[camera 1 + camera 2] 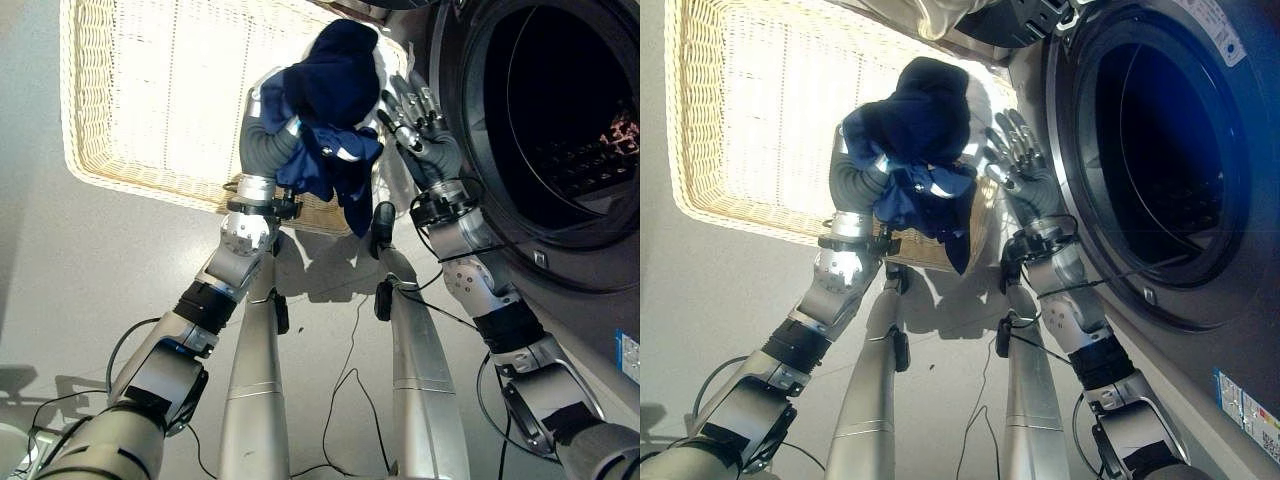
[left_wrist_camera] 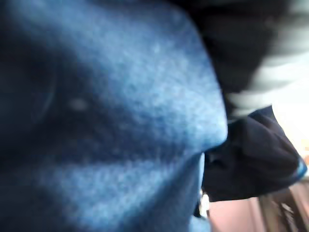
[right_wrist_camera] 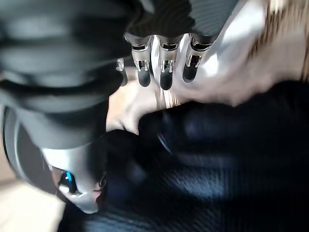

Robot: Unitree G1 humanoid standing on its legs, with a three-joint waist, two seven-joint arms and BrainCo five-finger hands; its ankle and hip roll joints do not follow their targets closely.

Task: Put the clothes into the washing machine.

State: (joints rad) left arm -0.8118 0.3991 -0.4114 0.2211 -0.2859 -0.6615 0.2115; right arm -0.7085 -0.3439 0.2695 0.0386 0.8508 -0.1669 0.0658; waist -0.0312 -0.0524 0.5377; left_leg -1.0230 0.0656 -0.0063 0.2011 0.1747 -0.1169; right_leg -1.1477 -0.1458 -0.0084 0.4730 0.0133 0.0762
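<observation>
A dark blue garment point(image 1: 335, 85) is bunched up in the air over the near right corner of the wicker basket, with a flap hanging down. My left hand point(image 1: 268, 150) is under it, fingers curled into the cloth, which covers most of the hand. In the left wrist view the blue garment point(image 2: 120, 121) is pressed close. My right hand point(image 1: 420, 125) is open, fingers straight, just right of the bundle, between it and the washing machine's round opening point(image 1: 560, 100). Its straight fingers point(image 3: 165, 67) point at the dark cloth point(image 3: 231, 145).
The pale wicker basket point(image 1: 150, 100) lies on the grey floor to the left. The washing machine's front panel point(image 1: 600, 310) runs along the right side, its dark drum open.
</observation>
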